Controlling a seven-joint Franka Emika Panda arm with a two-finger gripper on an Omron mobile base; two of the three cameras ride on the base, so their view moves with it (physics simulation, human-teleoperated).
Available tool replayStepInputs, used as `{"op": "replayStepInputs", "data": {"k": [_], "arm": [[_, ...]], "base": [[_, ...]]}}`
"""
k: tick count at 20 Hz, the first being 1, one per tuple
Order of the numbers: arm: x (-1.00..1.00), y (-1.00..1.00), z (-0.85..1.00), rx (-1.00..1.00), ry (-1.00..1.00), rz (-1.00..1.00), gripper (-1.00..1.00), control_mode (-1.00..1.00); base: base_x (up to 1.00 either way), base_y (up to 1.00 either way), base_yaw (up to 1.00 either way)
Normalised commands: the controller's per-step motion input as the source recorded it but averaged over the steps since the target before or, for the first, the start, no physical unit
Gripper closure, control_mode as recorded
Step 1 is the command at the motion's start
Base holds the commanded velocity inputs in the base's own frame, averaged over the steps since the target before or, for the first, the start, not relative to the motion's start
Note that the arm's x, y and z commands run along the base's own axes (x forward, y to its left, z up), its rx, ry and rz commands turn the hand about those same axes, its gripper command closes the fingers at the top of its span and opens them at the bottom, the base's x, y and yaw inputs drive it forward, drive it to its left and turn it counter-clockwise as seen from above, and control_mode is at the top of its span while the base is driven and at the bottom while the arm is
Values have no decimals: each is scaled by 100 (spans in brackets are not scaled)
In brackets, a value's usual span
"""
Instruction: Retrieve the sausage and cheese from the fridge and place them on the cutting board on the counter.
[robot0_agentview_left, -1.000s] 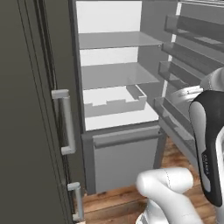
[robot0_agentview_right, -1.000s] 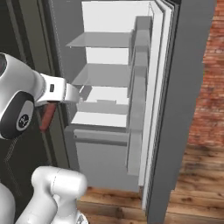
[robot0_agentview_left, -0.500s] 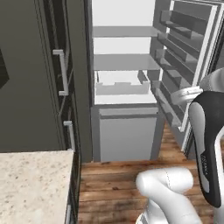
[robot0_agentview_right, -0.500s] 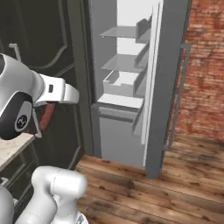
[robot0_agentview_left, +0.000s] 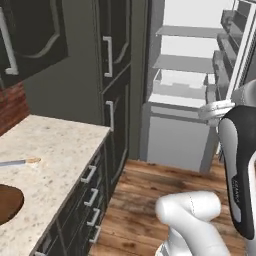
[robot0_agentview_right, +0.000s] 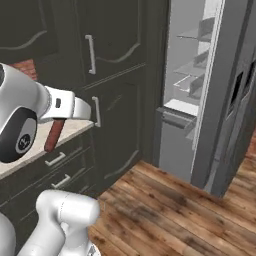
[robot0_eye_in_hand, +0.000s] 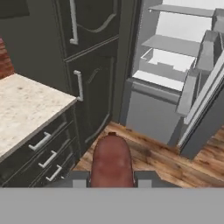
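Sausage (robot0_eye_in_hand: 111, 159) sits clamped in the tool (robot0_eye_in_hand: 111, 178), probably so it rides to the board (robot0_agentview_left: 9, 202).

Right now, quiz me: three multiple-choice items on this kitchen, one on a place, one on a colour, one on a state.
1. Where is the sausage?
A. in the claw
B. on a fridge shelf
C. on the floor

2. What colour is the cutting board?
A. white
B. dark brown
C. green

3. How does the fridge stand?
A. shut
B. open
C. tipped over

Key: 1 A, the hand view shows it between the fingers; 2 B, it lies brown on the counter; 3 B, its white shelves show.
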Motion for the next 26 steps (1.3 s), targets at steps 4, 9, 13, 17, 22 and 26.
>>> {"op": "replayStepInputs", "data": {"k": [4,9,13,17,22,26], "arm": [[0,0,0,0,0,0,100,100],[0,0,0,0,0,0,100,100],[0,0,0,0,0,0,100,100],[0,0,0,0,0,0,100,100],[0,0,0,0,0,0,100,100],[0,0,0,0,0,0,100,100]], "base": [[-78,-18,81],[-59,-11,87],[-36,-12,89],[1,-59,81],[33,-98,56],[35,-100,36]]}}
